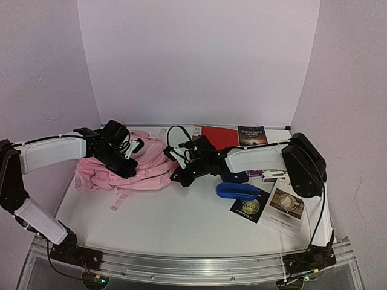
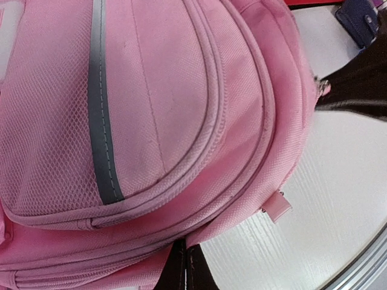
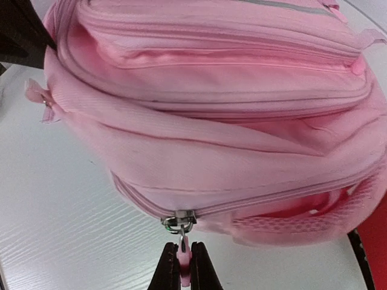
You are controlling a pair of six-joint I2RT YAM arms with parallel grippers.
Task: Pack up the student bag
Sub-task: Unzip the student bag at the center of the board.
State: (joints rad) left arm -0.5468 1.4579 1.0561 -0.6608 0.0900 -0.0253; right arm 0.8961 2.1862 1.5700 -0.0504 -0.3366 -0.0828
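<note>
The bag (image 1: 130, 168) lies on the table (image 1: 181, 223), left of the middle, between the 2 grippers. It looks soft and light, so it will fold and slide if pulled and needs holding at 2 places. The firm parts to take are the zip tabs, seams and straps, not the loose cloth.

The right gripper (image 3: 181, 272) is closed on the pink zip tab (image 3: 183, 257) below the metal slider (image 3: 179, 220). The left gripper (image 2: 184, 272) is also closed, with its tips at the bag's edge under the fabric. I cannot tell if it pinches the fabric.
</note>
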